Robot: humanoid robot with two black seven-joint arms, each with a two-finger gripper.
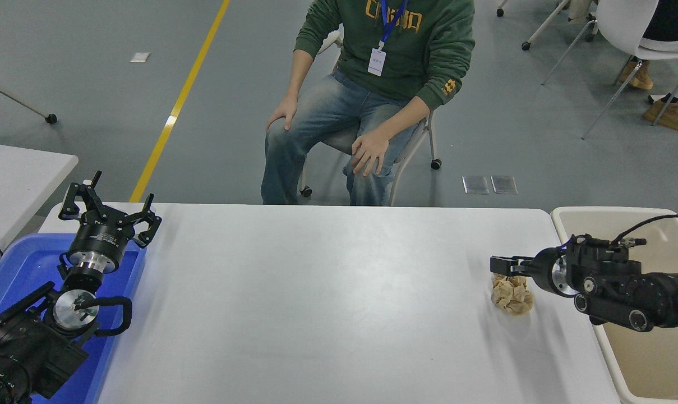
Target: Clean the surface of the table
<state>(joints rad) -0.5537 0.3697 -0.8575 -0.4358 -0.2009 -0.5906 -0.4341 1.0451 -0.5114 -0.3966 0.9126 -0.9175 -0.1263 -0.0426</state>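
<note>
The paper wad (pixel 512 295) lies on the table (pixel 316 292) directly below the right end effector (pixel 498 264), whose fingers look nearly closed, empty; the left end effector (pixel 110 210), spread wide, is parked far off.

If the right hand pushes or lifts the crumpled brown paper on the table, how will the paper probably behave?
The crumpled brown paper looks light, so a push from the right hand would likely slide it across the smooth table surface. Its loose folds suggest it squashes when pinched. Its lumpy shape should tumble rather than roll far.
</note>
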